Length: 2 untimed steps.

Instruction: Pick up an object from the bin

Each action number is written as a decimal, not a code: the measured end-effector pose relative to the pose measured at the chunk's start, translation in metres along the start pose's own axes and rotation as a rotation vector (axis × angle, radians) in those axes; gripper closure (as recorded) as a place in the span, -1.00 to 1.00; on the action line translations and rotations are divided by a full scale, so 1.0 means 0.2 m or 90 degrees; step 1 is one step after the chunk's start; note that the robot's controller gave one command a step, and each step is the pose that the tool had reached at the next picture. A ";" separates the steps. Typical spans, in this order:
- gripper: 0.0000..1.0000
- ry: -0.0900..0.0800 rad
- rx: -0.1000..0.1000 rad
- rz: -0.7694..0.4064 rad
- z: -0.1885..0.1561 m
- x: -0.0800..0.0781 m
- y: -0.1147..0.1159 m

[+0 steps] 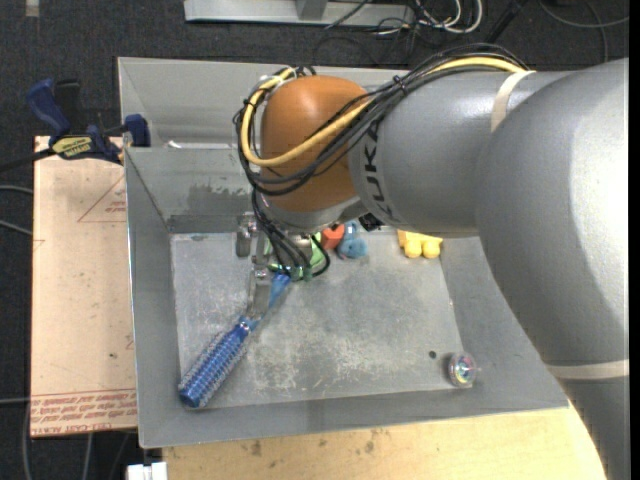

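My gripper [262,266] hangs under the orange wrist cover in the middle of the bin's back half. A blue brush [215,366] with a bristled head lies slanted on the bin floor, head toward the front left corner. Its thin upper end runs up to the gripper and meets it there; whether it is gripped I cannot tell. A green thing [317,259] lies just right of the gripper, half hidden by it. An orange and blue small toy [347,241] sits a little further right.
A yellow block [420,245] rests near the back right wall. A small shiny ball [462,370] lies in the front right corner. The thick grey arm covers the bin's right side and back.
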<state>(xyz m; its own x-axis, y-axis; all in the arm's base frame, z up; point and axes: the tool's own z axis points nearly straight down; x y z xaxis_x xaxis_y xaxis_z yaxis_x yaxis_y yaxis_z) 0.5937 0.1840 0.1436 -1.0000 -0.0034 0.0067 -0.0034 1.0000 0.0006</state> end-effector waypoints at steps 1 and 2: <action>-1.00 0.000 0.001 -0.222 0.36 0.23 -0.20; 1.00 -0.004 0.000 -0.222 0.35 0.22 -0.19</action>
<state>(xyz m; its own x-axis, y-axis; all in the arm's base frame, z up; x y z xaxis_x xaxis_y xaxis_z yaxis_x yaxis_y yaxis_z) 0.5494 0.1453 0.0734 -0.9386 -0.3449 0.0003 -0.3449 0.9386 0.0013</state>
